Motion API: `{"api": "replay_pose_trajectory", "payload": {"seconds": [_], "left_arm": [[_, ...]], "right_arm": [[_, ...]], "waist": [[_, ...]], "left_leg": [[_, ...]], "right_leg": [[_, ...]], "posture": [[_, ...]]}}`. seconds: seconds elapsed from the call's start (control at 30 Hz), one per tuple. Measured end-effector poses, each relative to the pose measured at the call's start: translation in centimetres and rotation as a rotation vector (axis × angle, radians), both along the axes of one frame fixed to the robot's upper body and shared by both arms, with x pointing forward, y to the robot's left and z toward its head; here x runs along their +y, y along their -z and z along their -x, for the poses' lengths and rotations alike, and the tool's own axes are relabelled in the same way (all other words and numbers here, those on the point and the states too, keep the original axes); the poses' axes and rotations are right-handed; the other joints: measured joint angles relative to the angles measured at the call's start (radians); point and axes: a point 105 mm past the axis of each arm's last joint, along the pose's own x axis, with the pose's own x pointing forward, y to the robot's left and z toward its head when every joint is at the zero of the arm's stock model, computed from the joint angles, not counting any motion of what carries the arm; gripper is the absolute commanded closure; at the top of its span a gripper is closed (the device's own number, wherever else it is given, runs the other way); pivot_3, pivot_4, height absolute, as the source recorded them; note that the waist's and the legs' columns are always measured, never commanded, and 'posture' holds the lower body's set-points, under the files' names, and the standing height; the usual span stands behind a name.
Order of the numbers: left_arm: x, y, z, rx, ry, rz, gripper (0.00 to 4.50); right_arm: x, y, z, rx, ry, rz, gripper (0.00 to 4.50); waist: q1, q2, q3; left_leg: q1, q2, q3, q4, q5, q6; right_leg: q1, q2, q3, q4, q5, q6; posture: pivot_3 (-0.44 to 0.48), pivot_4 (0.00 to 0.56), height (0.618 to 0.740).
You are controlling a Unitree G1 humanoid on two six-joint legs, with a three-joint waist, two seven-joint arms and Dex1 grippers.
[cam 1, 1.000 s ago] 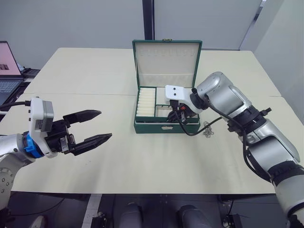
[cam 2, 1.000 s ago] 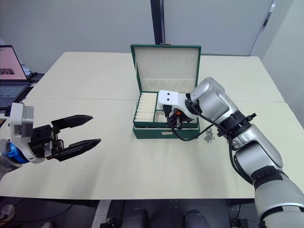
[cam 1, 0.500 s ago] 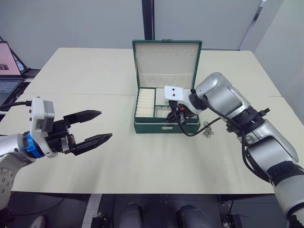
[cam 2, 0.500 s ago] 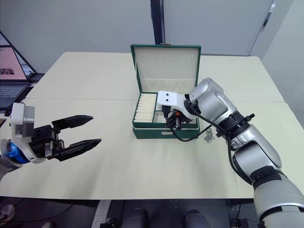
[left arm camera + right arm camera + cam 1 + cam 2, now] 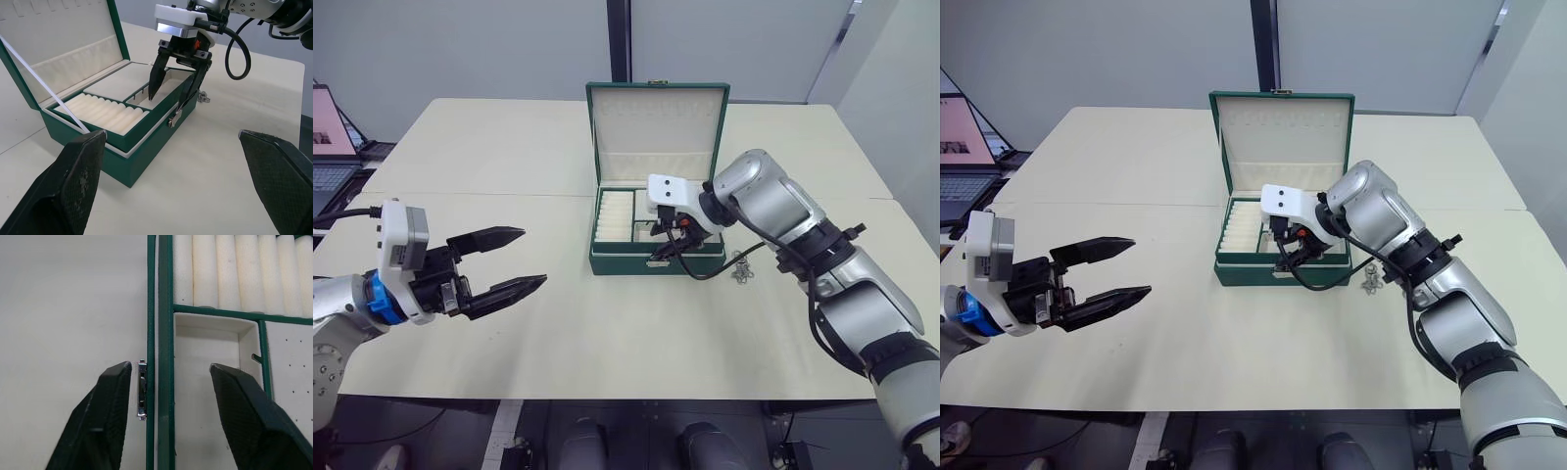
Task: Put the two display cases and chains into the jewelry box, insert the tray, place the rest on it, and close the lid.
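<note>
Jewelry box (image 5: 656, 262) standing open on the surface (image 5: 607, 333), tray (image 5: 122, 115) sitting inside.
The right end effector (image 5: 176, 95) is spreading open across the front wall; a chain (image 5: 741, 269) is lying beside; the left end effector (image 5: 504, 262) is hanging open, well apart.

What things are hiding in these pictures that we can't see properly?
- Under the tray in the jewelry box: the tray covers whatever lies below, in every view.
- The chain on the table: too small in the eye views to count links, and the right arm's cable crosses it.
- The laptop: cut off by the left edge of the eye views.
</note>
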Motion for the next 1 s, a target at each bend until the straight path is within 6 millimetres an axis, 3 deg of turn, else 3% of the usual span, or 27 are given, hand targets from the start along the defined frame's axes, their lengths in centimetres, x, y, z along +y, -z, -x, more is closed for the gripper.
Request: {"api": "replay_pose_trajectory", "payload": {"seconds": [0.23, 0.33, 0.43, 0.67, 1.0], "left_arm": [[-0.1, -0.2, -0.1, -0.008, 0.006, 0.0, 0.0], [-0.3, -0.2, -0.1, -0.008, 0.013, -0.001, 0.0], [-0.3, -0.2, -0.2, -0.009, 0.016, -0.002, 0.0], [-0.5, 0.0, -0.2, -0.003, 0.026, -0.005, 0.0], [-0.5, 0.0, -0.2, -0.002, 0.025, -0.005, 0.0]], "right_arm": [[-0.2, -1.4, -0.5, -0.021, 0.025, -0.056, 1.39], [-0.2, -2.1, -0.6, -0.02, 0.033, -0.104, 1.92], [-0.5, -2.4, -0.7, -0.02, 0.05, -0.138, 2.73], [-1.3, -1.2, -1.7, -0.021, 0.124, -0.195, 4.47], [-2.9, 0.1, -3.7, -0.012, 0.253, -0.304, 4.47]], "waist": [[0.0, 0.0, 0.0], [0.0, 0.0, 0.0], [0.0, 0.0, 0.0], [0.0, 0.0, 0.0], [-0.001, -0.001, 0.0]], "left_leg": [[0.0, 0.0, 0.0, 0.0, 0.0, 0.0], [0.0, 0.0, 0.0, 0.0, 0.0, 0.0], [0.0, 0.0, 0.0, 0.0, 0.0, 0.0], [0.0, 0.0, 0.0, 0.0, 0.0, 0.0], [0.0, 0.0, 0.001, -0.001, 0.0, -0.001]], "right_leg": [[0.0, 0.0, 0.0, 0.0, 0.0, 0.0], [0.0, 0.0, 0.0, 0.0, 0.0, 0.0], [0.0, 0.0, 0.0, 0.0, 0.0, 0.0], [0.0, 0.0, 0.0, 0.0, 0.0, 0.0], [0.0, 0.0, 0.001, 0.0, 0.0, 0.0]], "posture": [[0.0, 0.15, 0.74], [0.0, 0.15, 0.74], [0.0, 0.15, 0.74], [0.0, 0.15, 0.74], [0.0, 0.15, 0.74]]}}
